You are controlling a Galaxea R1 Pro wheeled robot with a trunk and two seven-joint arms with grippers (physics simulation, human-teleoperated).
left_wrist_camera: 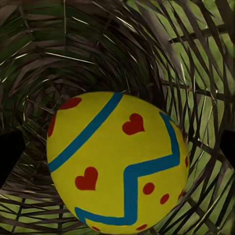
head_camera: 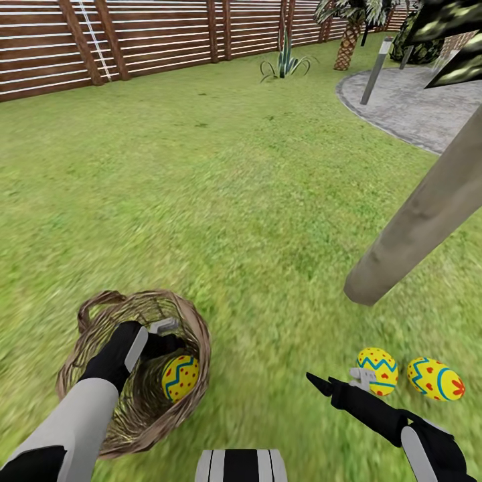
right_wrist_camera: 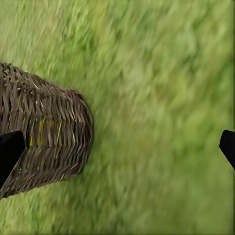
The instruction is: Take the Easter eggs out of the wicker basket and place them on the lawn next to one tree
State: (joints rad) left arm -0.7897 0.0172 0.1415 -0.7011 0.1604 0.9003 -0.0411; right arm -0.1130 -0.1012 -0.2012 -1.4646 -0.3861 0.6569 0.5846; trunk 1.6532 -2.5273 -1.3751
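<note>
We are seeing two Easter eggs (head_camera: pixel 377 370) (head_camera: pixel 436 379) lying on the lawn (head_camera: pixel 221 201) by the tree trunk (head_camera: pixel 422 214), just beyond our empty, wide-open right pincer (head_camera: pixel 338 385). Our left pincer (head_camera: pixel 167 335) is reaching into the wicker basket (head_camera: pixel 90 375), its fingers spread wide around the third egg (left_wrist_camera: pixel 117 161), not yet gripping it.

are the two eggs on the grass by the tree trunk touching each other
Apart. The head view shows a strip of grass between the left egg and the right egg, both lying on the lawn near the trunk.
</note>
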